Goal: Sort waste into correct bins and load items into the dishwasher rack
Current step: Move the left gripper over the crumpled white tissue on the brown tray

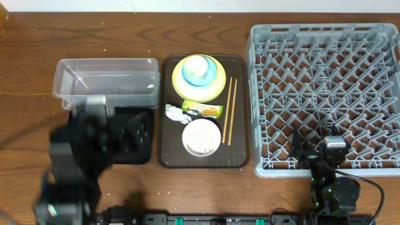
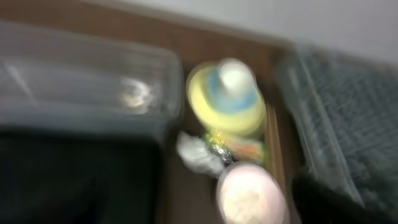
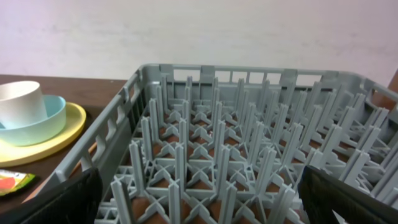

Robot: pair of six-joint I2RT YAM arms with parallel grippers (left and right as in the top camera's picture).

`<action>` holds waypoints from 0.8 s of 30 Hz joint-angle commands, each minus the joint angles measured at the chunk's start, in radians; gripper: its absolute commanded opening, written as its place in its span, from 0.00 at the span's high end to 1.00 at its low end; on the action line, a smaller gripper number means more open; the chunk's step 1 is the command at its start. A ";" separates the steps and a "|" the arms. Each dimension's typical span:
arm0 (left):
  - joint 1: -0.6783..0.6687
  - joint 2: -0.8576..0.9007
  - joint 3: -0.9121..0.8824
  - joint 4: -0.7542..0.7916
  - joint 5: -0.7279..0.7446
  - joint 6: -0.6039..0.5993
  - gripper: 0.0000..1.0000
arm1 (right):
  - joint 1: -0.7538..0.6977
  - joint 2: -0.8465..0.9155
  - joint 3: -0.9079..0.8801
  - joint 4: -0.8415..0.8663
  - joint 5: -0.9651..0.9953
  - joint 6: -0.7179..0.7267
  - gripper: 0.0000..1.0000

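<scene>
A brown serving tray (image 1: 169,150) holds a yellow plate (image 1: 212,87) with a light blue bowl (image 1: 187,78) and a white cup (image 1: 197,65) stacked on it. Below them lie a crumpled white tissue (image 1: 177,114), a green-and-orange wrapper (image 1: 204,110), a white bowl (image 1: 201,137) with pale grains, and chopsticks (image 1: 229,111). The clear tub (image 1: 106,78) and black tray (image 1: 139,140) sit to the left. My left gripper (image 1: 94,122) is motion-blurred over the black tray. My right gripper (image 1: 315,153) is open and empty over the front edge of the grey rack (image 1: 325,75).
The left wrist view is blurred but shows the plate stack (image 2: 227,99), tissue (image 2: 196,152), white bowl (image 2: 249,196) and tub (image 2: 81,81). The right wrist view looks across the rack's pegs (image 3: 236,143), with the plate (image 3: 59,134) at left.
</scene>
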 commanded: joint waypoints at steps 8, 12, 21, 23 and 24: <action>-0.007 0.507 0.509 -0.352 0.272 -0.035 0.13 | 0.003 -0.004 -0.001 -0.005 0.004 0.006 0.01; -0.028 0.557 0.467 -0.366 0.263 -0.037 0.75 | 0.003 -0.004 -0.001 -0.005 0.004 0.006 0.01; -0.171 0.600 0.301 -0.325 -0.108 -0.312 0.93 | 0.003 -0.004 -0.001 -0.005 0.004 0.006 0.01; -0.227 0.601 0.261 -0.269 -0.190 -0.343 0.94 | 0.003 -0.004 -0.001 -0.005 0.004 0.006 0.01; -0.253 0.603 0.241 -0.235 -0.239 -0.355 0.93 | 0.003 -0.004 -0.001 -0.004 0.004 0.006 0.01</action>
